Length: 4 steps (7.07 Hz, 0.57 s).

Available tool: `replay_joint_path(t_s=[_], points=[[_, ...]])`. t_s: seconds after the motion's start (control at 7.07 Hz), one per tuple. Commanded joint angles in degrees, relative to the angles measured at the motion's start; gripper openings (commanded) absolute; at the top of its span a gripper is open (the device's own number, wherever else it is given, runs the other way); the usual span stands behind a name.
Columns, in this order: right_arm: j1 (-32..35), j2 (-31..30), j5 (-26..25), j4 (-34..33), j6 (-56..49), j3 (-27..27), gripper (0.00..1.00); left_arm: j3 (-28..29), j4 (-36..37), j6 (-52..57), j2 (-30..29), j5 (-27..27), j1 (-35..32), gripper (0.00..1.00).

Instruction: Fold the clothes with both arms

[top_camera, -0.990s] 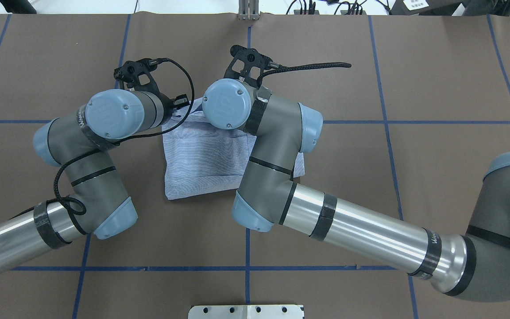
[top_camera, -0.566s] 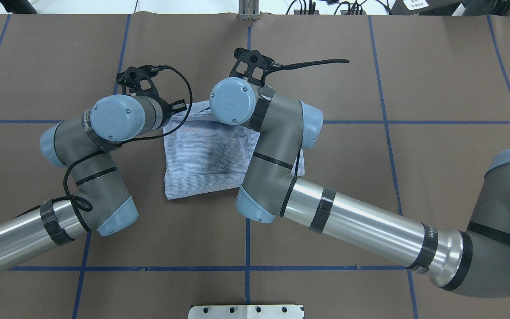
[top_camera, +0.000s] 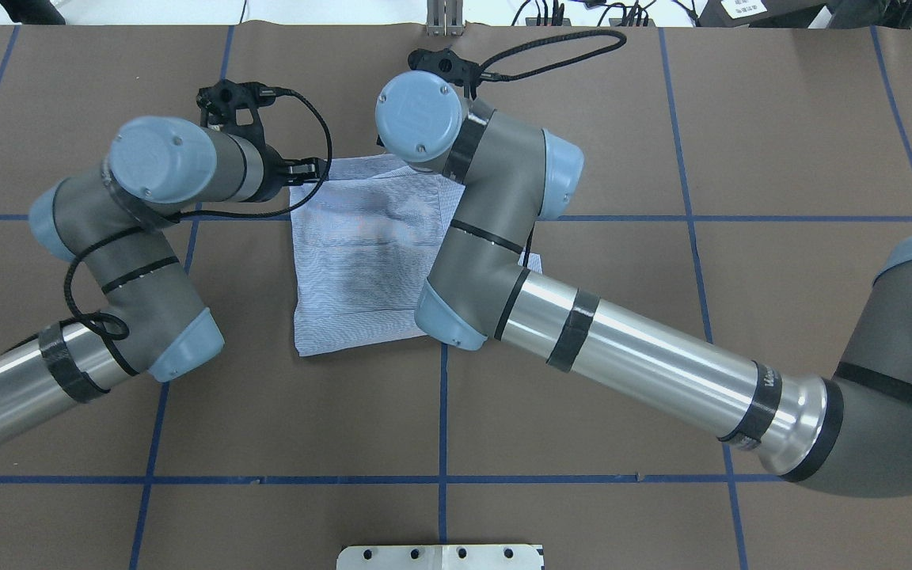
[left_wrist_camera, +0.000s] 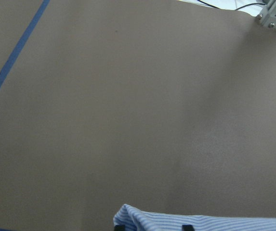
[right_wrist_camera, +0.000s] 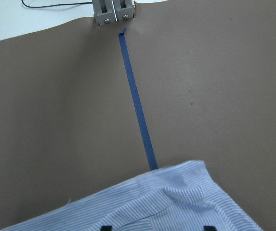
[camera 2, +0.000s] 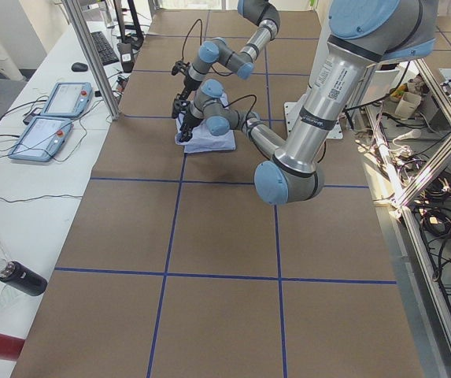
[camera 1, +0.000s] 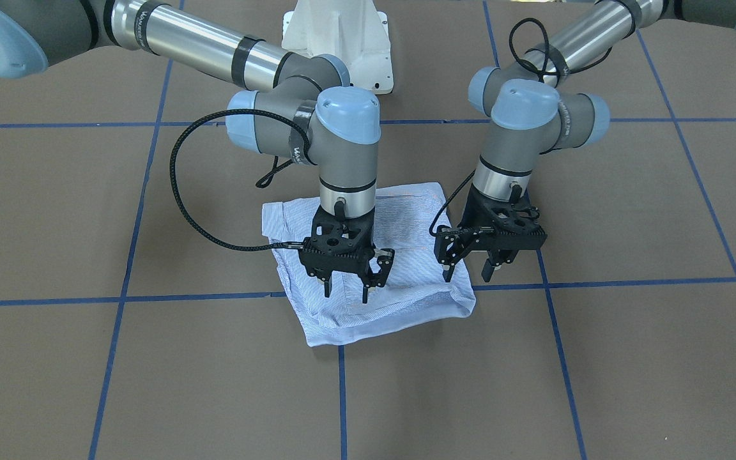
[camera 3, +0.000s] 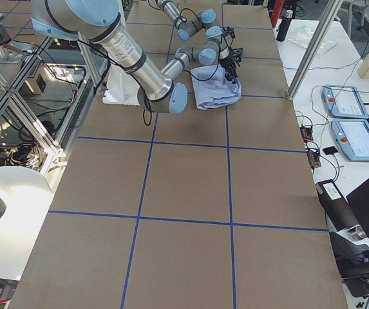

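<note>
The striped light blue shirt (camera 1: pixel 406 275) lies folded into a rough rectangle on the brown table (camera 1: pixel 151 358), at mid-table in the overhead view (top_camera: pixel 361 261). My right gripper (camera 1: pixel 347 295) hangs open just above the shirt's far part, fingers pointing down, holding nothing. My left gripper (camera 1: pixel 468 276) is open at the shirt's far corner on the robot's left side, also holding nothing. In each wrist view the shirt's far edge (left_wrist_camera: pixel 200 224) (right_wrist_camera: pixel 176 207) shows at the bottom between two black fingertips (left_wrist_camera: pixel 120 227) (right_wrist_camera: pixel 106 227).
Blue tape lines (top_camera: pixel 443 412) grid the table. A metal bracket (top_camera: pixel 444 20) stands at the far edge and a white plate (top_camera: pixel 440 556) at the near edge. The white pedestal (camera 1: pixel 336 38) sits behind the arms. Tablets (camera 2: pixel 52 118) lie on a side bench.
Both wrists have moved toward the table's far edge and both grippers have opened; the left arm also swung outward. More of the shirt's far part now shows, lying flat.
</note>
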Motion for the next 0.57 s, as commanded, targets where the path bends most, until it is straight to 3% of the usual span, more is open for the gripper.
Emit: replay_joint_path(t_s=[0.0,0.14,0.28,0.42], points=[[7.1,-6.2,12.8,-10.5,-11.5,13.5,1.00,-9.0,1.7,14.8,8.0,-9.4,-6.7,1.00],[10.6,-17.4,16.7,-13.0,-19.1,27.4,1.00,-12.9,4.1,23.1,12.6,-12.5,-10.5,1.00],[15.6,-27.6,21.0,-16.0,-28.9,37.9,1.00,-15.2,4.5,31.9,18.1,-15.7,-15.2,1.00],[20.4,-34.6,24.6,-18.7,-38.2,43.6,1.00,-15.2,4.5,42.0,21.9,-19.1,-21.0,1.00]])
